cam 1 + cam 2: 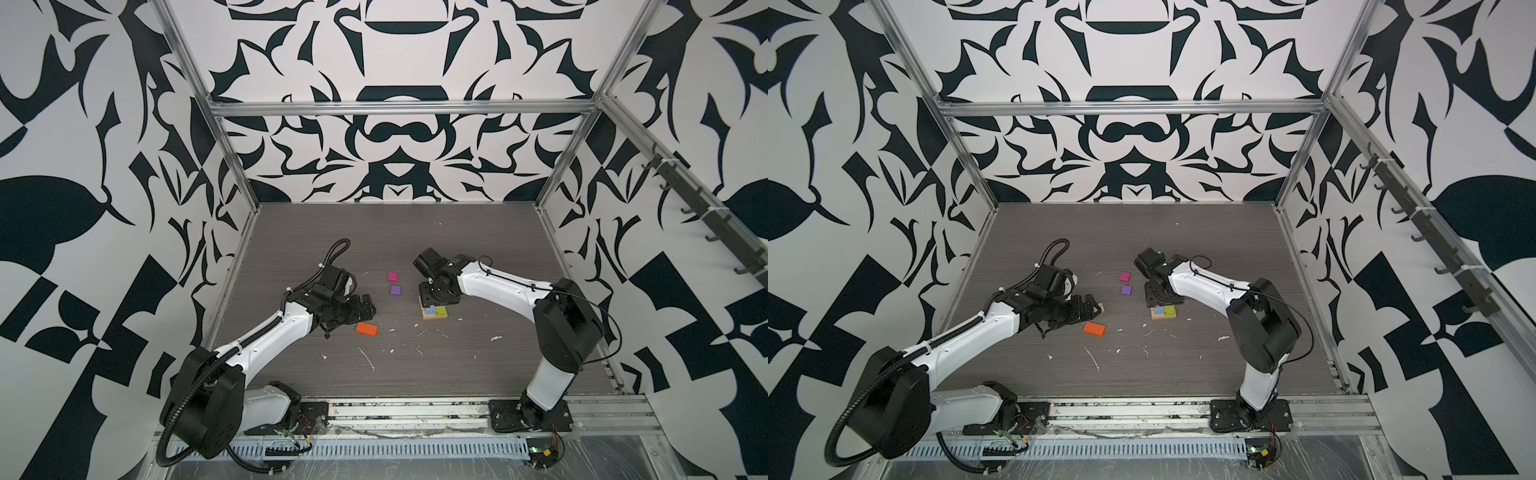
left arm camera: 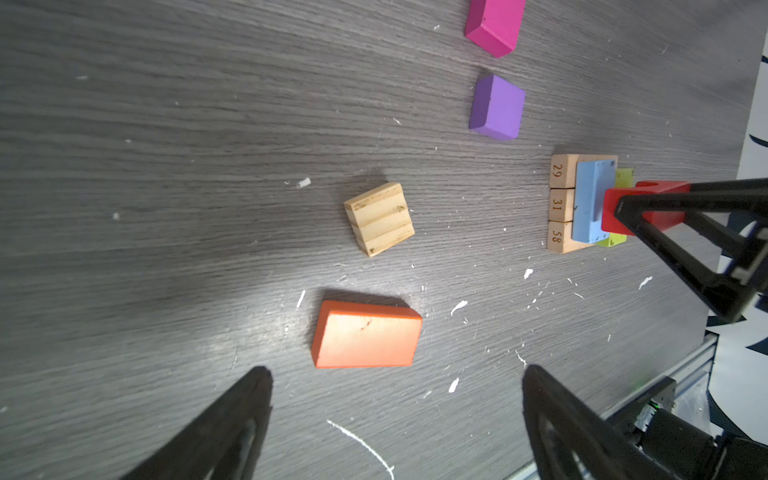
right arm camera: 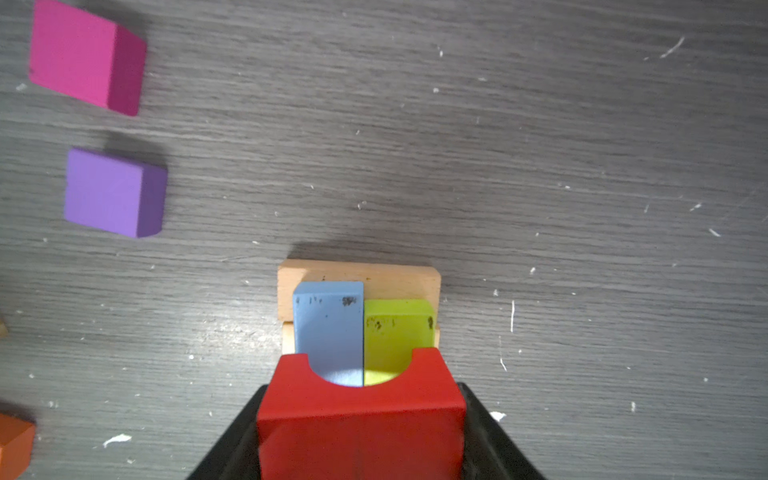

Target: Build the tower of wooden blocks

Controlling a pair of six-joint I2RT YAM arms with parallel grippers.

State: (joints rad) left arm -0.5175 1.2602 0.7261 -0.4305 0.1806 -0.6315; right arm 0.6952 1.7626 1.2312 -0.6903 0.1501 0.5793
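Planks (image 2: 559, 203) on the worktop (image 1: 415, 232) carry the blue block (image 3: 328, 320) and lime block (image 3: 397, 328), their near ends hidden beneath the red arch (image 3: 361, 432) clamped in the right hand (image 3: 361, 395). Left hand (image 2: 395, 374), spread wide and empty, almost hides the tan cube (image 1: 1101, 307) in a top view.

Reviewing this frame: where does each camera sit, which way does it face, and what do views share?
Top view: high above the arm bases, facing down and back over the table; left arm, right arm show.
Top view: beside it, same direction, table and arms.
Left wrist: looks down past the open left gripper at the orange block and tan cube.
Right wrist: looks down over the right gripper, shut on the red arch, onto the tower.
Shared: both wrist views show the purple block and magenta block.
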